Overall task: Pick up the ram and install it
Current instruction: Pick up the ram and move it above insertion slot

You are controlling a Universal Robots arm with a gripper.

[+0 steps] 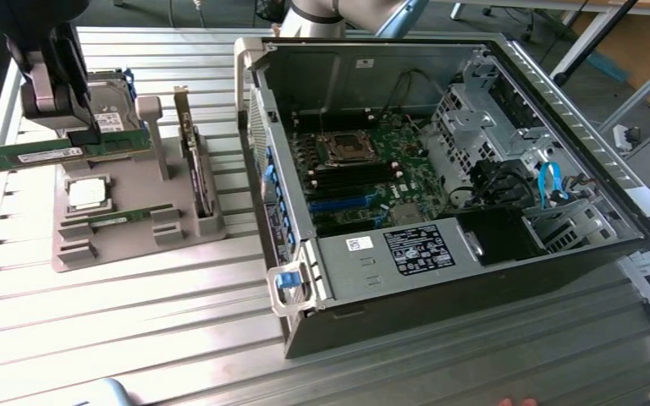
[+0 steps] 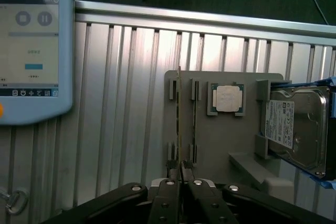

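1. Black label (image 1: 418, 251) on the computer case (image 1: 348, 330), lower centre of the exterior view: white print, not readable.
2. White sticker (image 1: 366, 63) on the case's inner wall, upper centre: not readable.
3. White strip (image 1: 48, 156) on the ram (image 1: 116, 139), left: not readable.
4. Label (image 2: 279, 124) on the hard drive (image 2: 307, 129): not readable.
5. Tablet screen (image 2: 29, 45): a two-bar pause sign (image 2: 45, 18); words not readable.

The gripper (image 1: 84, 137) covers part of the ram (image 1: 26, 156), and the picture's edge cuts off the gripper's top. In the wrist view the edges cut off the screen (image 2: 31, 51) and the drive (image 2: 296, 129). The words on the screen are too blurry to read.
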